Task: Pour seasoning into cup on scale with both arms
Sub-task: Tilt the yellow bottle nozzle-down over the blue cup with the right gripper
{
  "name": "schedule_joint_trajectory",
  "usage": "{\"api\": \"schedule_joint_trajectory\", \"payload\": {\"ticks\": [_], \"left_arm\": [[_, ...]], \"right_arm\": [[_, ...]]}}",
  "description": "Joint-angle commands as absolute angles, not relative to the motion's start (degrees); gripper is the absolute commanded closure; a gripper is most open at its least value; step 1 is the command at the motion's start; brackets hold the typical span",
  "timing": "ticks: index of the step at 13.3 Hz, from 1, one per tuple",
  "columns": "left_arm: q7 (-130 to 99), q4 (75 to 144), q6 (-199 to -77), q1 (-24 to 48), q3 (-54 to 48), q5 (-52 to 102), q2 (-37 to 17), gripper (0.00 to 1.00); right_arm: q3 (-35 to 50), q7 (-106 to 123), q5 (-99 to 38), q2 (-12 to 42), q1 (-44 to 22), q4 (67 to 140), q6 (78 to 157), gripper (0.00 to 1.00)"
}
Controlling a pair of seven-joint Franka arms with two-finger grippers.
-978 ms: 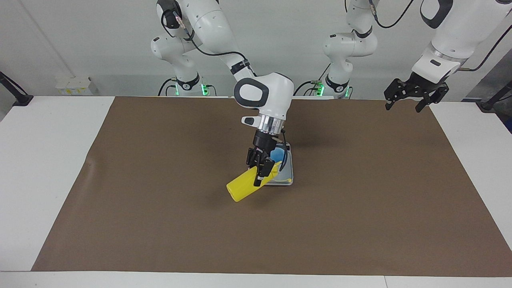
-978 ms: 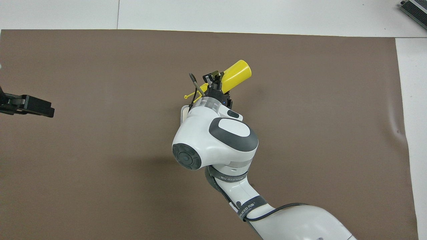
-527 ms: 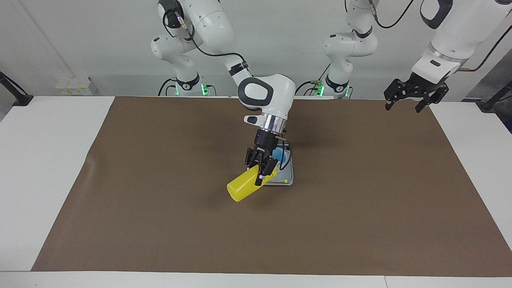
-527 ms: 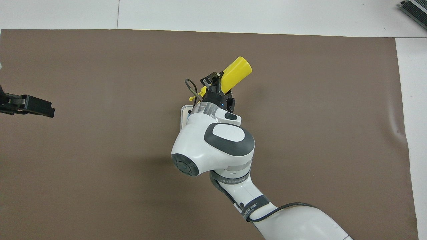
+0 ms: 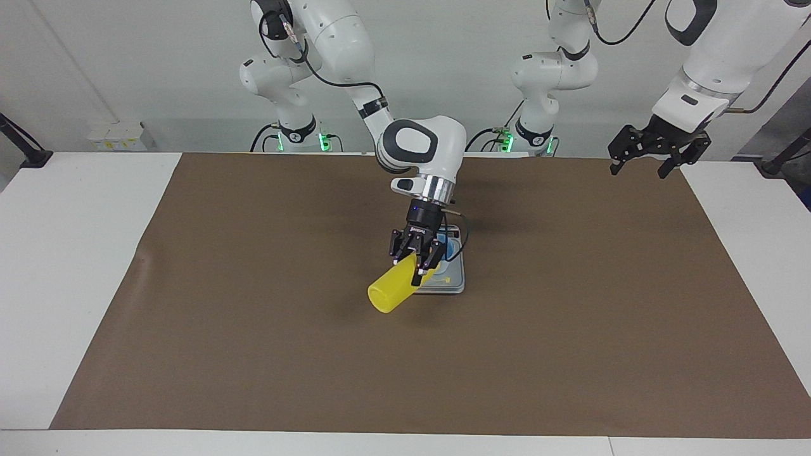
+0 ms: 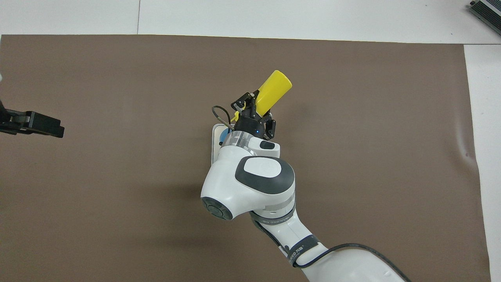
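Observation:
My right gripper (image 5: 415, 261) is shut on the yellow seasoning bottle (image 5: 389, 292), gripping it near the nozzle end. The bottle (image 6: 274, 88) is tipped far over in the air. Its nozzle end points toward the pale-blue cup (image 5: 451, 247), and its base sticks out away from the robots. The cup stands on the silver-grey scale (image 5: 453, 283) at the middle of the mat and is partly hidden by the gripper. From overhead only slivers of the cup (image 6: 224, 136) and scale (image 6: 215, 138) show beside the right arm's wrist. My left gripper (image 5: 638, 168) hangs open and empty, waiting over the mat's left side.
A brown mat (image 5: 253, 316) covers most of the white table (image 5: 63, 253). The left gripper (image 6: 43, 127) shows at the edge of the overhead view. A dark object (image 6: 487, 11) lies at the table's corner farthest from the robots, at the right arm's end.
The right wrist has turned and drawn a little toward the robots. The bottle has swung with it, so its base points more away from the robots. The left arm has not moved.

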State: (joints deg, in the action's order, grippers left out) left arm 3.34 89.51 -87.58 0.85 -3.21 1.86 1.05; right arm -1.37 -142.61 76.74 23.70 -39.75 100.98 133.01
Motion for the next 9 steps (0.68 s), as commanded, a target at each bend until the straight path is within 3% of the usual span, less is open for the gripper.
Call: {"api": "schedule_joint_trajectory", "payload": {"ticks": [1, 9], "left_arm": [[3.8, 89.6, -88.3, 0.4, -3.5, 2.8, 1.1, 0.0], [3.7, 89.6, -88.3, 0.4, -3.5, 2.8, 1.1, 0.0]], "right_arm": [[-1.5, -141.2, 80.0, 21.3, -39.6, 103.4, 134.1, 1.0], [-1.3, -138.9, 80.2, 20.0, -38.8, 101.8, 135.1, 1.0]]}}
